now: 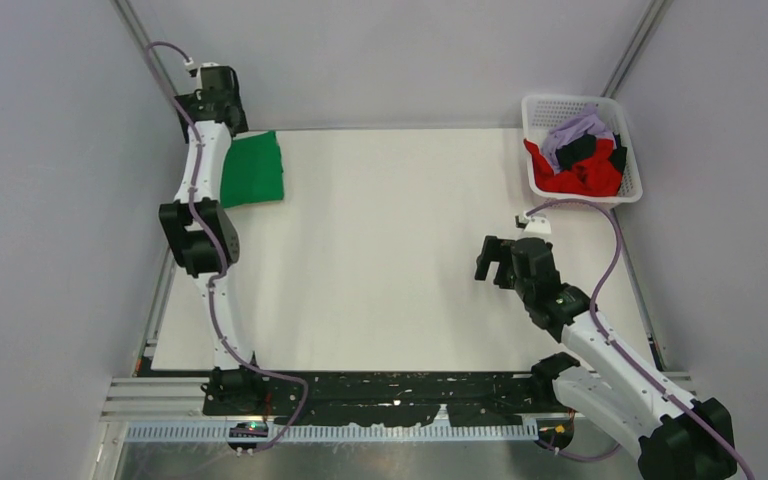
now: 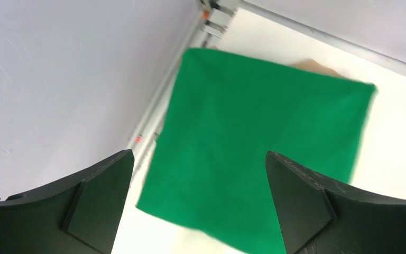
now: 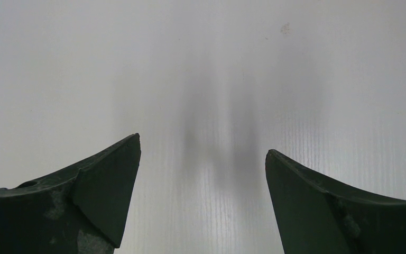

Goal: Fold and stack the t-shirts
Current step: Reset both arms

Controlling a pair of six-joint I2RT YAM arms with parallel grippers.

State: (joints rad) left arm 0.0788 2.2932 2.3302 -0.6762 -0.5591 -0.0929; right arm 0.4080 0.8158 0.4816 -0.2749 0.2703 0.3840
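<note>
Grey walls box in a white table (image 1: 390, 260), most of it bare. The left arm reaches to the far left corner. Its left gripper (image 2: 198, 159) hangs wide open above the stack, holding nothing. The right gripper (image 3: 203, 145) is also spread wide and empty, hovering over plain tabletop near the right side. At the far right stands the white lattice basket (image 1: 535, 110), heaped with the red shirt (image 1: 585, 180), lilac shirt (image 1: 575, 132) and black shirt (image 1: 582, 150) in a tangle.

The green t-shirt (image 2: 259, 143) lies folded square by the left rail, with a sliver of the tan t-shirt (image 2: 317, 66) showing under its far edge.

The risk I see is a low fingertip snagging the green fold on the way out, pulling it open or off the tan one. At the basket, lifting one shirt could drag its neighbours out too.
</note>
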